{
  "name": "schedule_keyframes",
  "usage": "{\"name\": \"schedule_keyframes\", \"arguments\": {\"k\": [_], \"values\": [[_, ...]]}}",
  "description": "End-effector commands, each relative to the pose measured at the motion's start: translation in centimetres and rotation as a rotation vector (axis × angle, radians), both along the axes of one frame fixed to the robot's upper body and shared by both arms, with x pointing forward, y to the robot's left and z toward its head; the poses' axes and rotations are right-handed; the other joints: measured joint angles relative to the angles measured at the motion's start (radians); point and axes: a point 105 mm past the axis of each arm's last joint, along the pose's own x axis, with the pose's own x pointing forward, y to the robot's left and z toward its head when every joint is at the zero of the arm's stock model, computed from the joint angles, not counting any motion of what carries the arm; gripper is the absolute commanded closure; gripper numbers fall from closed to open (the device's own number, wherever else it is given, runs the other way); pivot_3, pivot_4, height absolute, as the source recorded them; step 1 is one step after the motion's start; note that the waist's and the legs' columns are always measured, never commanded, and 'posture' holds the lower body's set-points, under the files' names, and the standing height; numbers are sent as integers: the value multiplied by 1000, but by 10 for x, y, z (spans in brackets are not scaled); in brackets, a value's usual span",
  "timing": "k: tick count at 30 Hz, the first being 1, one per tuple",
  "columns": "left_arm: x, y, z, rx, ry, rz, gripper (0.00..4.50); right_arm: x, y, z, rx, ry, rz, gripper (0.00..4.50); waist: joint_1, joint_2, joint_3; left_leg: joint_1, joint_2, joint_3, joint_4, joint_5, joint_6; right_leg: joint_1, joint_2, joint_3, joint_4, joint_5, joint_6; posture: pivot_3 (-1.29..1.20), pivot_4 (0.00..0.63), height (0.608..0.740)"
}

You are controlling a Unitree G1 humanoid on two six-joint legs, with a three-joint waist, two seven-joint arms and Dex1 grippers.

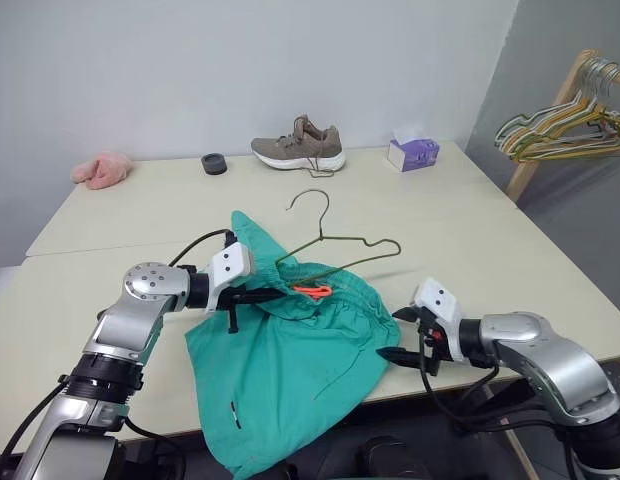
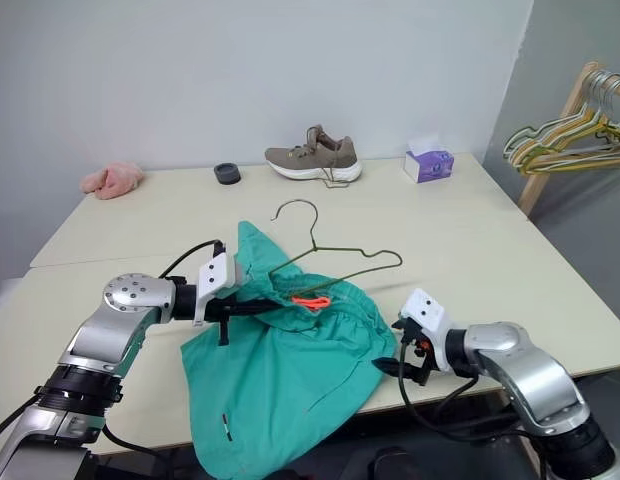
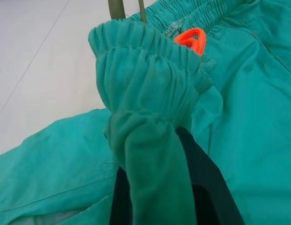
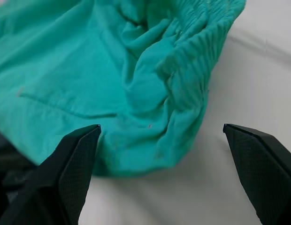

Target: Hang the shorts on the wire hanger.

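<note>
Lying on the table (image 1: 510, 260), the shorts (image 1: 290, 370) cover part of the wire hanger (image 1: 335, 245). Left wrist view: the left gripper (image 3: 152, 154) is clamped on the waistband. Right wrist view: the right gripper (image 4: 162, 176) gapes wide beside the shorts' edge.

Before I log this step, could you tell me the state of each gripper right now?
Left gripper: shut on the shorts, pinching the waistband.
Right gripper: open, holding nothing, with the edge of the shorts just beyond its fingertips.
</note>
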Motion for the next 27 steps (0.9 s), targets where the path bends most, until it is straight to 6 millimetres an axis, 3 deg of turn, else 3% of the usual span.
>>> {"name": "schedule_keyframes", "arguments": {"k": [1, 3, 5, 10, 16, 22, 27], "values": [[5, -3, 23, -33, -83, 2, 4500, 2, 7, 7, 79, 56, -40, 37, 0, 0, 0, 0, 0, 0, 0, 0, 0, 0, 0, 0, 0, 0, 0, -175, 0, 740], [5, -3, 23, -35, -84, 5, 4500, 4, 12, 4, 106, 98, -72, 37, 0, 0, 0, 0, 0, 0, 0, 0, 0, 0, 0, 0, 0, 0, 0, -171, 0, 740], [5, -4, 24, -39, -85, 8, 4500, 9, 15, 1, 113, 101, -114, 611, -1, 0, 0, 0, 0, 0, 0, 0, 0, 0, 0, 0, 0, 0, 0, -171, 0, 740], [3, -3, 24, -67, -73, 30, 4500, 26, 19, 0, 126, 32, -212, 2371, -2, 0, 0, 0, 0, 0, 0, 0, 0, 0, 0, 0, 0, 0, 0, -167, 0, 740], [-1, 4, 38, -168, -36, 95, 4500, 47, 4, 6, 167, -27, -357, 4463, -2, 0, 0, 0, 0, 0, 0, 0, 0, 0, 0, 0, 0, 0, 0, -169, 0, 740], [-28, 12, 66, -302, 100, 59, 4500, 57, -22, 11, 263, 108, -458, 4463, -5, 0, 0, 0, 0, 0, -1, 0, 0, -1, 0, 0, 0, 0, 0, -160, 0, 740], [-55, 15, 75, -264, 191, -38, 4500, 52, -28, 9, 276, 219, -451, 4463, -6, 1, 0, 0, 0, 0, -2, 0, 0, 0, 1, 0, 1, 0, -1, -149, 0, 740]]}}
